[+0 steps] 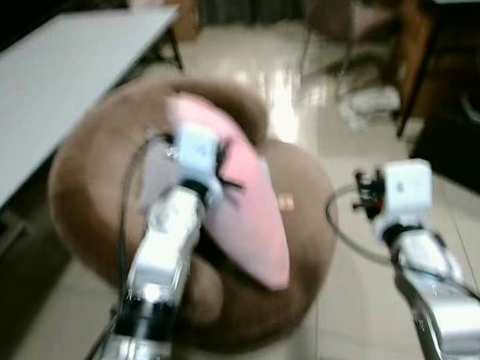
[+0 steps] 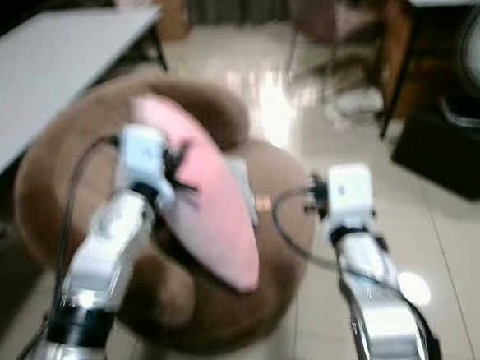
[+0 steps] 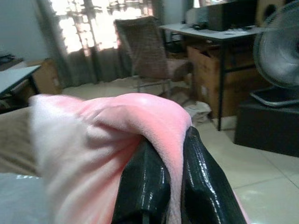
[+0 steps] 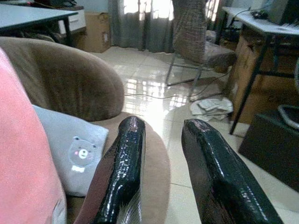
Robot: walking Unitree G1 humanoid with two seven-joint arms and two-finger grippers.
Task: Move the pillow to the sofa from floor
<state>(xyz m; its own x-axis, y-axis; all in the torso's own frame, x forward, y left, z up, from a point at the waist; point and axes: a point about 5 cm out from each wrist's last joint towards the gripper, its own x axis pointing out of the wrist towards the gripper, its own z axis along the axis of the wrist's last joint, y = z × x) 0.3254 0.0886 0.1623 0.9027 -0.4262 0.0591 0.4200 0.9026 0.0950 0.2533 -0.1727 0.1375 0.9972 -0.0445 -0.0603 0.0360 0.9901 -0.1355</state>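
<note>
A pink pillow hangs tilted over the seat of a round brown sofa chair. My left gripper is shut on its upper edge; in the left wrist view the two black fingers pinch a fold of the pink fabric. My right gripper is open and holds nothing. It hovers to the right of the sofa's front edge, beside the pillow. A grey cushion with a bear face lies on the sofa seat.
A long white table stands at the left. At the right are a white-topped desk, a black box and a fan. A chair and crumpled cloth sit on the glossy tiled floor beyond.
</note>
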